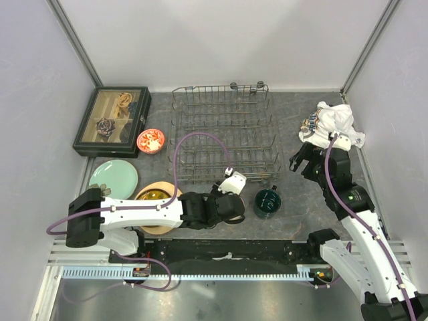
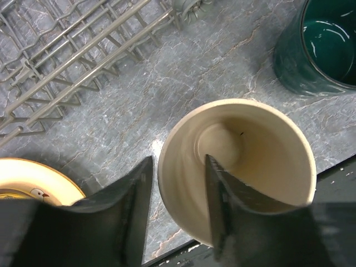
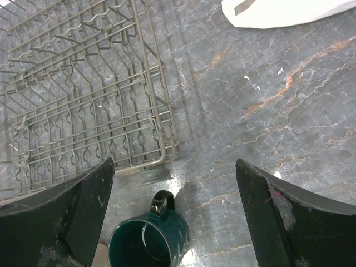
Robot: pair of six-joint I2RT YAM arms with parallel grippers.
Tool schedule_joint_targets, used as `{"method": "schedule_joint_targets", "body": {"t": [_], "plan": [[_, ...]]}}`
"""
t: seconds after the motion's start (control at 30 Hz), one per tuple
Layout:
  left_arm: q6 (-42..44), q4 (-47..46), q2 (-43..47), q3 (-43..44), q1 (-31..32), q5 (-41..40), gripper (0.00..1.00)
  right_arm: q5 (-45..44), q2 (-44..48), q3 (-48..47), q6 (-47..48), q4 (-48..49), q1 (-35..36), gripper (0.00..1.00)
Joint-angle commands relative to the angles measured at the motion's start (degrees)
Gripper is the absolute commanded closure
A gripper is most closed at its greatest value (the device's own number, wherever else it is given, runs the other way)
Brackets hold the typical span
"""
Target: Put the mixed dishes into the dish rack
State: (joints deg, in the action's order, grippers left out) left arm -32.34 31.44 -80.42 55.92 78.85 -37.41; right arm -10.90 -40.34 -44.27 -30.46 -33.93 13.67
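Reaching down to the grey table (image 1: pixel 301 217), the left gripper (image 2: pixel 178 158) is at the beige cup (image 2: pixel 261 150). One finger is inside the cup and the other is outside, so the cup's wall is between them. The fingers are partly closed, but it is hard to tell if they squeeze the wall. The cup stands upright on the table, in front of the dish rack (image 1: pixel 224 134) and near the dark green mug (image 1: pixel 267 202). The mug also stands upright, just in front of the rack's near right corner.

A plate with a small bird drawing (image 2: pixel 22 175) lies to the left of the cup. The pale green plate (image 1: pixel 114 177) lies further left, and the small red-orange bowl (image 1: pixel 150 140) sits between the rack and a dark display box (image 1: pixel 114 120).

The right gripper (image 3: pixel 173 162) hangs over the table on the right, near a white cloth (image 1: pixel 334 120). Its fingers are spread wide apart and hold nothing.
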Motion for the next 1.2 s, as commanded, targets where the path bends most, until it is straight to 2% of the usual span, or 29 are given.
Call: {"method": "schedule_joint_targets", "body": {"t": [0.0, 0.1, 0.2, 0.33, 0.53, 0.67, 0.77, 0.9, 1.03, 1.17], "plan": [[-1.5, 0.1, -0.5, 2.2, 0.3, -0.9, 0.57, -1.4, 0.7, 1.1, -0.3, 0.3, 0.2, 0.02], [-1.8, 0.3, -0.7, 2.0, 0.3, -0.9, 0.6, -1.3, 0.7, 1.4, -0.5, 0.3, 0.3, 0.02], [-2.2, 0.4, -0.7, 1.6, 0.2, -0.5, 0.69, -1.3, 0.5, 1.4, -0.7, 0.3, 0.2, 0.02], [-3.4, 0.7, -0.1, 1.1, 0.3, -1.1, 0.99, -1.3, 0.6, 1.4, -0.7, 0.3, 0.2, 0.02], [-5.8, 2.0, 2.9, 1.6, 0.3, -0.2, 0.99, -1.1, 1.2, 2.6, -1.4, 0.6, 0.3, 0.02], [-6.7, 1.2, 12.9, 1.9, 0.3, 0.6, 0.98, -0.9, 2.0, 3.2, -2.4, 1.0, 0.2, 0.02], [-5.9, -3.3, 19.9, -0.1, 0.2, 0.3, 0.99, -0.3, 2.6, 3.4, -3.1, 1.6, 0.2, 0.02], [-3.6, -13.1, 33.6, -5.8, -0.7, 2.7, 0.99, 3.6, 2.2, 3.2, -3.9, 3.1, 0.2, 0.02], [-3.5, -19.0, 39.6, -10.5, -2.9, 4.7, 0.98, 7.8, 1.0, 2.5, -5.0, 5.1, 0.2, 0.02], [-3.2, -23.5, 41.0, -12.8, -4.3, 5.9, 0.98, 12.6, 0.6, 1.9, -6.8, 9.0, 0.2, 0.02]]}}
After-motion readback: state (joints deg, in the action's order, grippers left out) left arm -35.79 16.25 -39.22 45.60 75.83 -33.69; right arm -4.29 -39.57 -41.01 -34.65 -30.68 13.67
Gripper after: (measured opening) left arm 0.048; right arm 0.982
